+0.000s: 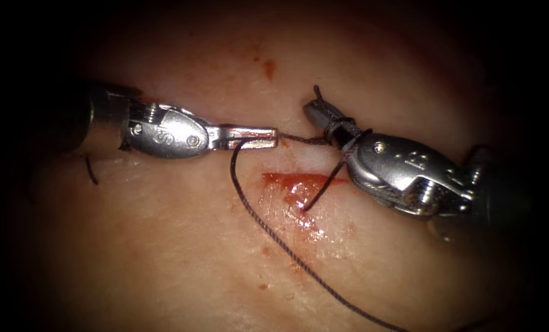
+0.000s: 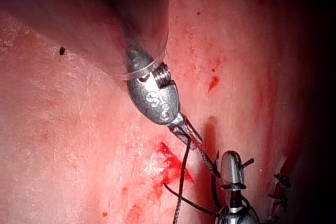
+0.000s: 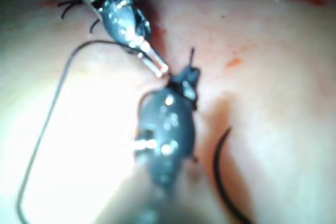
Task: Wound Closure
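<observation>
Nearest, the dark braided thread (image 1: 274,237) runs in a long slack line over the pale pork tissue (image 1: 163,246) and rises just left of the wet red cut (image 1: 299,184). A second strand comes up out of the cut itself. Just beyond the cut, my left tool (image 1: 268,136) has its slim steel jaws pressed together on the thread. My right tool (image 1: 317,112), beyond the cut's right end, has thread wound round its jaws. They are closed on the thread, and a short end stands out past their tip.

I hold no needle. A dark curved arc (image 3: 217,174) lies on the tissue beside my right tool; it is the needle. A short cut thread end (image 1: 91,171) sits well left of the cut, and a small red fluid spot (image 1: 268,67) lies farthest beyond it.
</observation>
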Tool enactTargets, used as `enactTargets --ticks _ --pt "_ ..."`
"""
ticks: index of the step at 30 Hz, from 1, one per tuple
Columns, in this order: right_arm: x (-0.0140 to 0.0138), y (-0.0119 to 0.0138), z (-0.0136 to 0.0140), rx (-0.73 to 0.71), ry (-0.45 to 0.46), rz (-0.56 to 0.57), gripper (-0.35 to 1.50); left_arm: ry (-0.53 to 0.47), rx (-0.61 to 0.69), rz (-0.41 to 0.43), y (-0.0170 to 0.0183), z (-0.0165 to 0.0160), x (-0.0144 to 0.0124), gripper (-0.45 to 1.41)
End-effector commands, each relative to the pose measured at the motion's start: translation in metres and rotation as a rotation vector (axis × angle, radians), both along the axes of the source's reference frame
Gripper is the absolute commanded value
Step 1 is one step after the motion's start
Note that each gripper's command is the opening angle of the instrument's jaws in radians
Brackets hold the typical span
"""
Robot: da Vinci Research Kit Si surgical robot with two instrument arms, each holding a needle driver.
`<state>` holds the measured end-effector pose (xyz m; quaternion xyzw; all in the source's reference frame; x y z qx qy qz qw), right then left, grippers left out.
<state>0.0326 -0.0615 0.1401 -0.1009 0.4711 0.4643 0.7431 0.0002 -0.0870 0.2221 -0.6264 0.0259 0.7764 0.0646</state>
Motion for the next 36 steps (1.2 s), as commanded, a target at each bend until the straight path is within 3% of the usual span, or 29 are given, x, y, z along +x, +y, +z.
enactTargets --ticks 1,7,11,16,24,33,36 --pt "-0.0001 -0.0027 0.0006 -0.001 0.0 -0.016 -0.35 0.012 0.01 -0.01 0.0007 0.0009 -0.0002 -0.45" --pt "-0.0003 -0.0046 0.0015 -0.002 0.0 -0.043 -0.35 0.032 0.035 -0.018 0.0048 0.001 -0.0003 -0.45" --pt "0.0011 -0.0066 0.002 0.015 0.001 -0.093 -0.35 0.061 0.061 -0.021 0.009 0.0011 -0.0013 -0.45" --pt "0.0021 -0.0084 0.0029 0.023 0.001 -0.136 -0.35 0.08 0.077 -0.016 0.0109 0.001 -0.0021 -0.45" --pt "0.004 -0.0123 0.0019 0.048 0.003 -0.218 -0.35 0.122 0.106 -0.025 0.0171 0.0005 -0.0029 -0.45" --pt "0.0019 -0.0152 0.002 0.093 -0.037 -0.28 -0.35 0.158 0.089 -0.031 0.0207 0.0012 -0.0033 -0.45" --pt "0.0014 -0.0151 0.0024 0.111 -0.057 -0.289 -0.35 0.164 0.084 -0.035 0.0214 0.0016 -0.003 -0.45"
